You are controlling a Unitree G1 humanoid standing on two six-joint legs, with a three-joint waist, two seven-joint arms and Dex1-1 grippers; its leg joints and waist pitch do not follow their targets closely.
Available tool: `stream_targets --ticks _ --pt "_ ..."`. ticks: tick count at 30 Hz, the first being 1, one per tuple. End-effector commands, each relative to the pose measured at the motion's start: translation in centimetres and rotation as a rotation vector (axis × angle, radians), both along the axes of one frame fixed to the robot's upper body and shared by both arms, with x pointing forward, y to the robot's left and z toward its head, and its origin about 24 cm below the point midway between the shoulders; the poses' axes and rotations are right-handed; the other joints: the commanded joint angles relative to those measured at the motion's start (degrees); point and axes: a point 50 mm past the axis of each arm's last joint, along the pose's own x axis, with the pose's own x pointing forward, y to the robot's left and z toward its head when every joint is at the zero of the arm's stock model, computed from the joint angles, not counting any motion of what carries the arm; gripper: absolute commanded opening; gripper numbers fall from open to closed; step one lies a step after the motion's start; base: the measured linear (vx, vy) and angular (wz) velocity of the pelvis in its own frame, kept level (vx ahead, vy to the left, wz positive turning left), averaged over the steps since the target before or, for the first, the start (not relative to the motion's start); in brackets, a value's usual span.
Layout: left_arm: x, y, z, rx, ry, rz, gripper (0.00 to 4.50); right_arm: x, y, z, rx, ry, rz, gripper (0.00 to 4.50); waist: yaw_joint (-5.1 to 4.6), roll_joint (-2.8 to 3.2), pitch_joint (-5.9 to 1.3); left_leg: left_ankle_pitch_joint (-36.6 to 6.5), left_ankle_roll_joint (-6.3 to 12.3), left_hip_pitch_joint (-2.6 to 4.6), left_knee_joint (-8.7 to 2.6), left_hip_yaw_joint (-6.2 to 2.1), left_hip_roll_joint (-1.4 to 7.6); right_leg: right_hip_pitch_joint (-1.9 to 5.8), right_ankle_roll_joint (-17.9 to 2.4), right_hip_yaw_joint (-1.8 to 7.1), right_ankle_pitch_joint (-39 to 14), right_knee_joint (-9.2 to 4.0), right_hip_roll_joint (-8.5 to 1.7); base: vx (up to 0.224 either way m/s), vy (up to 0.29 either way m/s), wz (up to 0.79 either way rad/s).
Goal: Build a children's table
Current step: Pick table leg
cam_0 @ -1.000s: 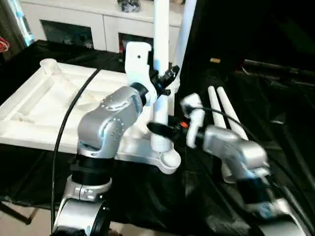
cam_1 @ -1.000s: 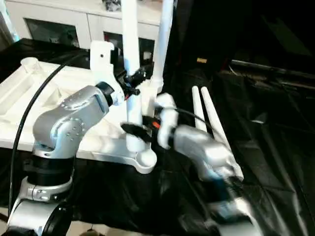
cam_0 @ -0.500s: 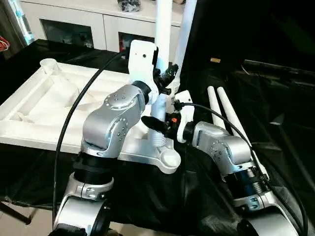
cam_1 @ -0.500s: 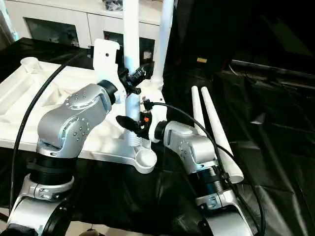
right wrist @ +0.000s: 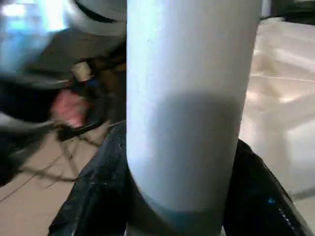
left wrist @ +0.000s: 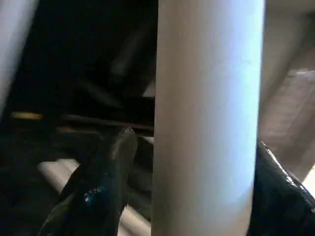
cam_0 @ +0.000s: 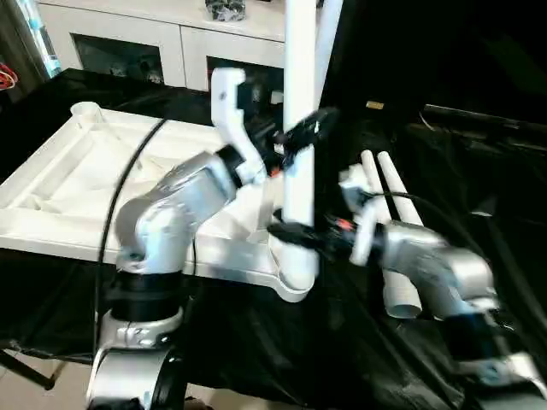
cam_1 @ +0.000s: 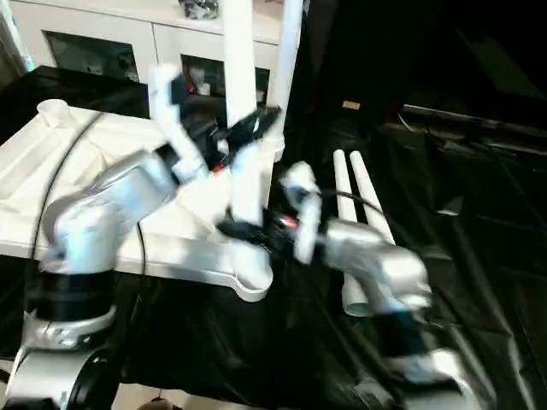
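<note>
The children's table lies as a white tabletop [cam_0: 68, 184], ribbed underside up, on the black-draped work table. One white leg [cam_0: 299, 85] stands upright with its foot at the near right corner socket [cam_0: 295, 282]. My left gripper [cam_0: 303, 134] straddles this leg halfway up. In the left wrist view the left gripper [left wrist: 194, 142] stands open, one finger [left wrist: 98, 187] a little clear of the tube. My right gripper [cam_0: 291, 232] is shut on the leg low down, and both fingers press it where the right gripper [right wrist: 179, 142] shows close up. A second leg [cam_0: 329, 34] stands upright behind.
Two more white legs [cam_0: 389, 184] lie side by side on the black cloth [cam_0: 479, 213], partly hidden by my right forearm. A white glass-door cabinet [cam_0: 171, 43] runs along the back. A black cable [cam_0: 128, 184] hangs over the tabletop from my left arm.
The held leg has shifted right and toward me, and its foot now sits at the corner socket. Both arms moved with it. The left fingers have spread off the tube.
</note>
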Motion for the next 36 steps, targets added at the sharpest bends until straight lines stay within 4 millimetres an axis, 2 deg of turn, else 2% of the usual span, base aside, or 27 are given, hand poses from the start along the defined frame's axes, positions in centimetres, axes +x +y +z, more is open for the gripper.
stream_targets --ticks 1,3,7,9,12,16,18,19,22,23,25,27,28,33,36 --pt "-0.3 0.2 -0.2 -0.013 0.009 -0.053 3.05 -0.5 0.0 1.5 0.050 -0.060 0.073 1.89 0.19 0.40 -4.12 -8.9 -0.07 1.29 -3.92 0.29 0.66 2.83 -13.0 0.95 -3.4 -3.76 -2.23 0.000 0.000 0.00" --pt "-1.0 0.1 -0.1 -0.021 -0.016 -0.138 3.05 -1.0 -0.4 1.5 0.052 -0.054 0.120 1.89 0.30 0.79 -4.03 -10.0 -0.71 1.45 -4.02 0.20 0.73 2.71 -12.7 0.99 -5.7 -3.91 -2.31 0.000 0.000 0.00" --pt "-2.0 -0.1 0.2 -0.019 -0.058 -0.223 2.77 -1.3 -0.7 1.5 0.057 -0.045 0.145 1.89 0.24 0.92 -4.03 -10.9 -1.25 1.52 -4.16 0.11 0.86 2.58 -12.5 0.98 -6.5 -3.95 -2.28 0.000 0.000 0.00" --pt "-2.1 0.0 0.3 -0.037 -0.059 -0.231 2.48 -1.3 -0.8 1.5 0.061 -0.044 0.152 1.89 0.24 0.84 -4.02 -10.9 -1.46 1.48 -4.14 0.14 0.84 2.58 -12.6 0.98 -6.2 -3.95 -2.26 0.000 0.000 0.00" --pt "-1.9 0.0 0.4 -0.048 -0.054 -0.229 2.29 -1.4 -0.9 1.5 0.063 -0.042 0.163 1.89 0.32 0.78 -4.02 -11.2 -1.55 1.45 -4.16 0.13 0.83 2.61 -12.5 0.98 -6.7 -4.01 -2.26 0.000 0.000 0.00" --pt "-1.5 0.2 0.5 -0.063 -0.045 -0.200 1.92 -1.5 -1.0 1.4 0.059 -0.039 0.169 1.89 0.49 0.65 -4.15 -9.7 -1.40 1.45 -4.01 0.17 0.79 2.69 -12.4 1.01 -5.4 -3.87 -2.28 0.000 0.000 0.00" --pt "-1.5 0.2 0.6 -0.069 -0.045 -0.196 1.89 -1.5 -0.9 1.4 0.057 -0.040 0.168 1.89 0.50 0.68 -4.14 -9.5 -1.34 1.42 -4.01 0.17 0.78 2.70 -12.4 1.00 -5.1 -3.84 -2.25 0.000 0.000 0.00" --pt "-1.5 0.2 0.6 -0.079 -0.044 -0.194 1.87 -1.5 -0.9 1.4 0.053 -0.041 0.165 1.89 0.52 0.41 -4.17 -9.3 -1.29 1.41 -3.96 0.21 0.77 2.73 -12.4 0.98 -5.0 -3.81 -2.23 0.000 0.000 0.00" --pt "-1.3 0.3 0.6 -0.075 -0.037 -0.168 1.82 -1.4 -0.9 1.3 0.042 -0.049 0.159 1.89 0.58 0.53 -4.16 -9.1 -1.21 1.40 -3.97 0.18 0.79 2.72 -12.4 0.97 -4.8 -3.76 -2.24 0.000 0.000 0.00" --pt "-1.2 0.3 0.6 -0.065 -0.039 -0.152 1.82 -1.4 -0.9 1.2 0.033 -0.050 0.150 1.89 0.57 0.33 -4.15 -9.0 -1.15 1.39 -3.95 0.23 0.77 2.73 -12.4 0.97 -4.9 -3.81 -2.23 0.000 0.000 0.00" --pt "-1.0 0.3 0.5 -0.028 -0.044 -0.111 1.82 -1.0 -0.8 1.1 0.007 -0.047 0.115 2.59 0.62 0.43 -4.16 -8.8 -1.12 1.42 -3.94 0.21 0.79 2.71 -12.1 1.01 -5.2 -3.80 -2.27 0.000 0.000 0.00" --pt "-0.9 0.3 0.5 0.013 -0.059 -0.071 1.82 -0.7 -0.8 1.0 -0.007 -0.041 0.088 2.62 0.60 0.32 -4.12 -9.0 -1.27 1.35 -3.95 0.21 0.81 2.72 -11.9 1.01 -5.7 -3.88 -2.28 0.000 0.000 0.00" --pt "-0.6 0.3 0.6 0.073 -0.068 -0.001 1.81 -0.2 -0.7 0.9 -0.041 -0.041 0.027 2.86 0.49 0.25 -4.11 -9.0 -1.61 1.42 -4.03 0.13 0.86 2.62 -11.1 1.00 -6.6 -3.98 -2.26 0.000 0.000 0.00" --pt "1.1 0.9 0.4 0.245 -0.061 0.284 1.81 1.5 -0.2 0.4 -0.152 -0.065 -0.168 3.05 0.21 0.41 -4.15 -8.4 -2.86 1.36 -4.06 0.01 0.85 2.56 -9.1 1.04 -7.6 -3.93 -2.23 0.000 0.000 0.00" --pt "1.4 1.1 0.5 0.285 -0.057 0.377 1.81 2.1 0.1 0.0 -0.183 -0.050 -0.225 3.05 0.11 0.23 -4.29 -7.2 -2.80 1.30 -3.93 0.05 0.71 2.60 -9.4 0.98 -5.5 -3.71 -2.18 0.000 0.000 0.00"
